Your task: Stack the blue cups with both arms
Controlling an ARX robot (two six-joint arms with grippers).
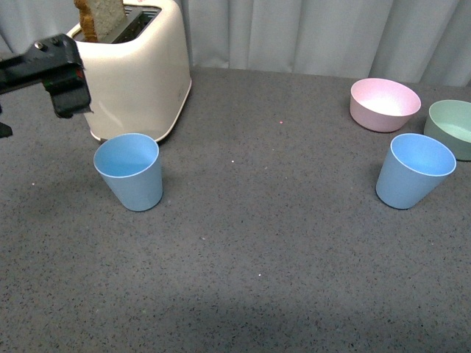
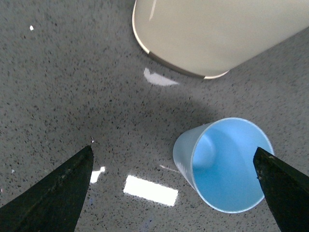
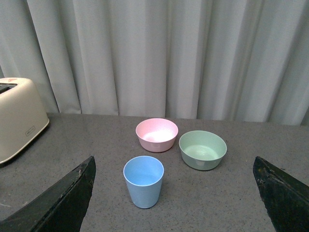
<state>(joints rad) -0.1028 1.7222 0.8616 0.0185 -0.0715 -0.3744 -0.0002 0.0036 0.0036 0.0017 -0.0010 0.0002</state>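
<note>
Two light-blue cups stand upright on the grey table. One blue cup (image 1: 130,170) is at the left, in front of the toaster; it also shows in the left wrist view (image 2: 227,166). The other blue cup (image 1: 413,170) is at the right, in front of the bowls, and shows in the right wrist view (image 3: 143,181). My left gripper (image 2: 176,188) is open and empty above the left cup, which lies near one fingertip (image 2: 282,186). The left arm (image 1: 48,70) shows at the far left. My right gripper (image 3: 176,193) is open and empty, well back from the right cup.
A cream toaster (image 1: 136,70) with a slice of bread stands at the back left. A pink bowl (image 1: 384,104) and a green bowl (image 1: 452,127) sit at the back right. A grey curtain hangs behind the table.
</note>
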